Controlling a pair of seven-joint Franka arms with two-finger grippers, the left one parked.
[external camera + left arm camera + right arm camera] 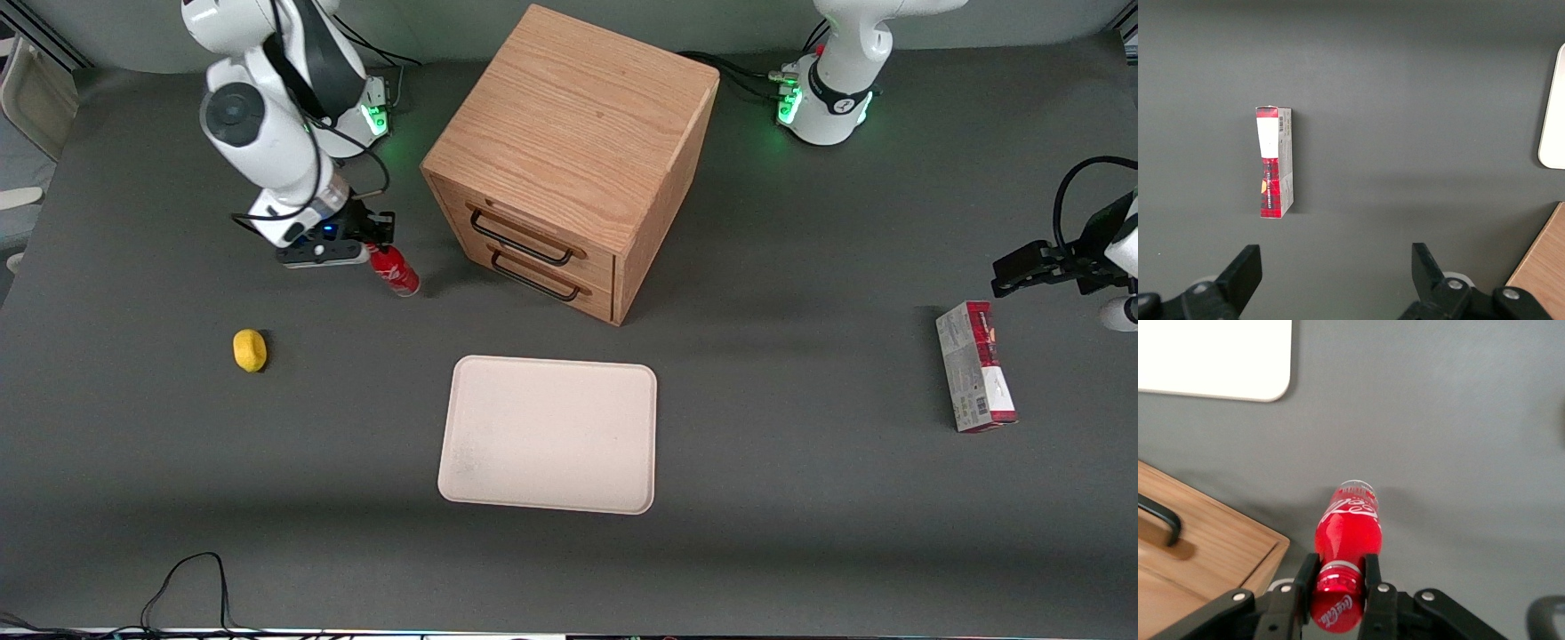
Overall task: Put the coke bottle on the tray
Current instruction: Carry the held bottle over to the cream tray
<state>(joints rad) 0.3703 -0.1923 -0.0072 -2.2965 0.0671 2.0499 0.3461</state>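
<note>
The claw pinches the neck of the coke bottle above the grey surface beside the wooden drawer cabinet, with open surface between it and the tray, and a yellow lump toward the working arm's end.

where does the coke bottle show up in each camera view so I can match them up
Front view: the coke bottle is held by the gripper, beside the wooden drawer cabinet and farther from the camera than the tray.
Right wrist view: the bottle sits between the gripper's fingers, clamped at its neck.
Left wrist view: not in it.
Shared landmark: the tray, seen in all three.
</note>
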